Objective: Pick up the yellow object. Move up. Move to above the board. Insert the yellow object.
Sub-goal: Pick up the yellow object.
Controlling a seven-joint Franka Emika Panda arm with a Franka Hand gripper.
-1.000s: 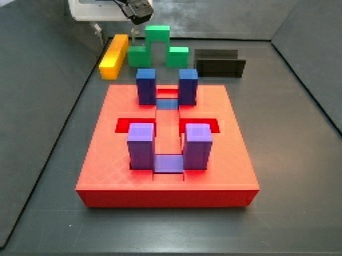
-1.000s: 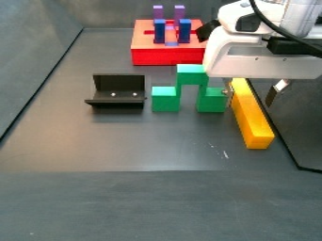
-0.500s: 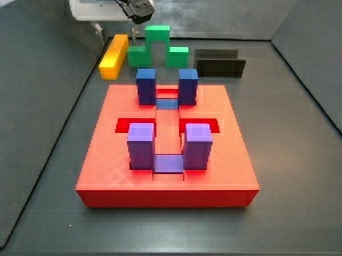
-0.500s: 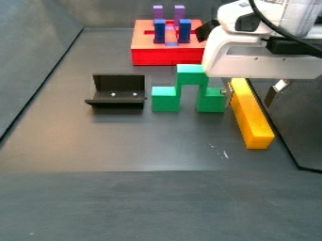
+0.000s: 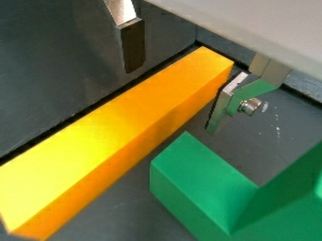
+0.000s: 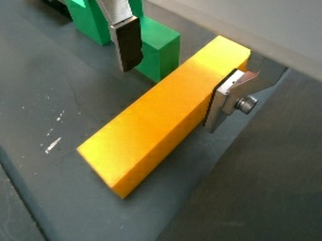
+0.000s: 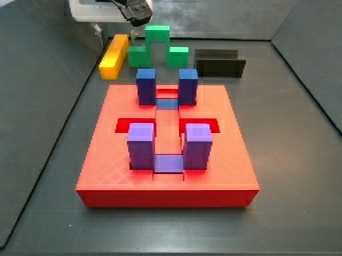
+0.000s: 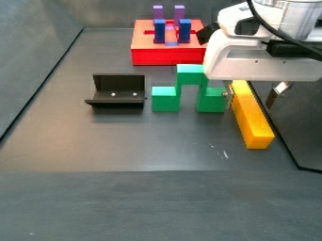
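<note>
The red board (image 7: 167,150) with its blue and purple blocks lies well apart from the gripper. In a side view the robot's white body hides the far end of the yellow object (image 8: 250,116). Nothing has visibly shifted since a second ago. The gripper (image 6: 176,70) hangs spread open astride the yellow object (image 6: 161,115); both fingers stand clear of its sides, gripping nothing. A green block (image 8: 191,90) stands just beside.

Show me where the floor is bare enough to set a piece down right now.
Bare floor: the wide stretch in front of the fixture, green block and yellow object; also the strip left of the board. It is crowded where the gripper straddles the yellow object, beside the green block.
</note>
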